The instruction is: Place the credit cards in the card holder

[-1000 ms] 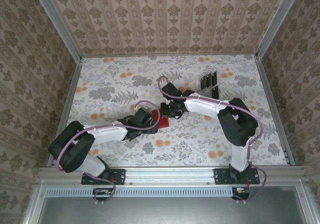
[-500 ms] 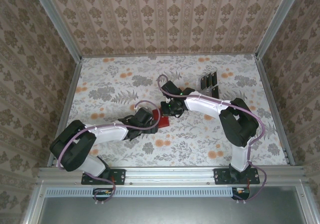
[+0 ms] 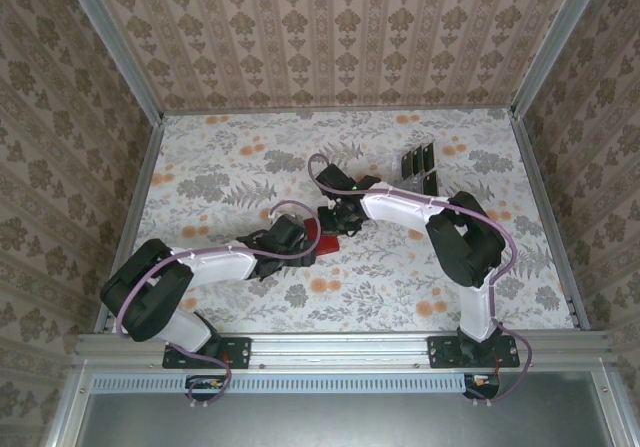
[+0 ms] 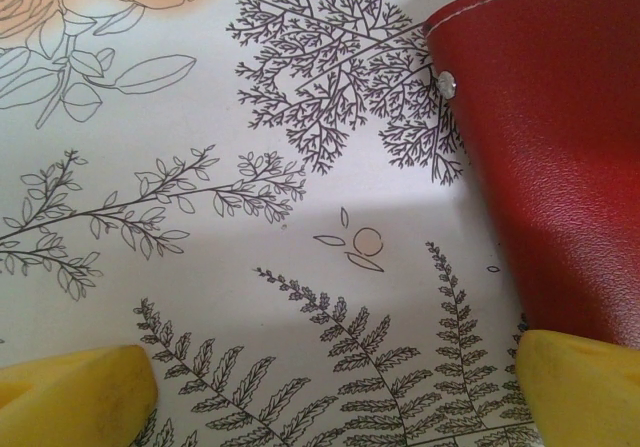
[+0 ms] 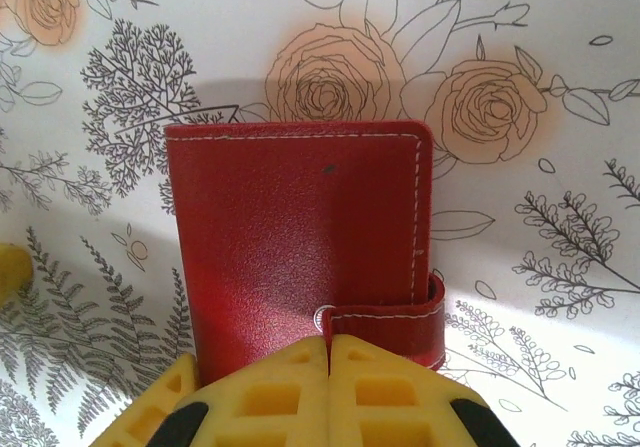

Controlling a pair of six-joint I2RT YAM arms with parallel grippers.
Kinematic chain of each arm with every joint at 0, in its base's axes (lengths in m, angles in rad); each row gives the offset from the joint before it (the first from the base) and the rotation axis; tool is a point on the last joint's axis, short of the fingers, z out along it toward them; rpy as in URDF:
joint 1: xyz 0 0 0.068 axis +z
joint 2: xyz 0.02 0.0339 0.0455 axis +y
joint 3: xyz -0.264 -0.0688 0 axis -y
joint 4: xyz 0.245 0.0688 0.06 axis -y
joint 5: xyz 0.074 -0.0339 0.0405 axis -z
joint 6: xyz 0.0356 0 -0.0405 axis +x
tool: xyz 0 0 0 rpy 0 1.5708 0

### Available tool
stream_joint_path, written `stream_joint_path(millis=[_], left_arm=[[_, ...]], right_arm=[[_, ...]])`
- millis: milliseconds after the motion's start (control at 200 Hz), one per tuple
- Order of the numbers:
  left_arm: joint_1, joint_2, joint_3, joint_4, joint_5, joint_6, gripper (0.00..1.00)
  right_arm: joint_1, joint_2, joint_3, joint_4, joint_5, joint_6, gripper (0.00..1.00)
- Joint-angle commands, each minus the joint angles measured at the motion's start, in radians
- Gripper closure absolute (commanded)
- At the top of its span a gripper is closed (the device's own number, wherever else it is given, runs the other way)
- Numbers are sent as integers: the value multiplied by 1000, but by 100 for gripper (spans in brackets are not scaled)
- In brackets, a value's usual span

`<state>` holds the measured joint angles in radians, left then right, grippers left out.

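Holds the left hand [image 4: 330,397] spread wide, low over the flowered desk [image 4: 200,217], yellow fingertips [image 4: 75,397] far apart with nothing between them but printed ferns. Finds the red card holder [image 4: 560,147] just ahead of the finger at the right of that wrist view, its near edge meeting the fingertip; cannot tell whether touching. Has the right hand [image 5: 328,382] nearly together, both yellow pads side by side. Shows the card holder directly ahead of that hand's tips: folded shut, flat on the desk, closing tab wrapped round its right edge, its end just at the fingertips. Cannot tell whether those tips grip the tab, rest on the leather or hover above it. Puts, from overhead, the left hand at the card holder's left side and the right hand at its far right corner. Shows the black credit cards [image 3: 418,165] standing upright well beyond the right hand, apart from the card holder.
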<state>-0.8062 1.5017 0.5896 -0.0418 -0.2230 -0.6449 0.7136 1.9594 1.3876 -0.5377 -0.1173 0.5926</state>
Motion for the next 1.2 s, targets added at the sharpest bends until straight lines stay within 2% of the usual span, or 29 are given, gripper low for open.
stream_joint_path(millis=[0, 595, 985, 1195], left_arm=[[21, 116, -62, 29, 140, -36, 0], [26, 131, -68, 43, 149, -36, 0], [30, 140, -71, 49, 155, -33, 0], [31, 144, -73, 54, 157, -33, 0]], right_arm=[[10, 15, 33, -56, 39, -30, 100], [30, 74, 84, -86, 58, -46, 100], [31, -7, 70, -114, 177, -65, 100], [32, 16, 92, -125, 171, -76, 100]])
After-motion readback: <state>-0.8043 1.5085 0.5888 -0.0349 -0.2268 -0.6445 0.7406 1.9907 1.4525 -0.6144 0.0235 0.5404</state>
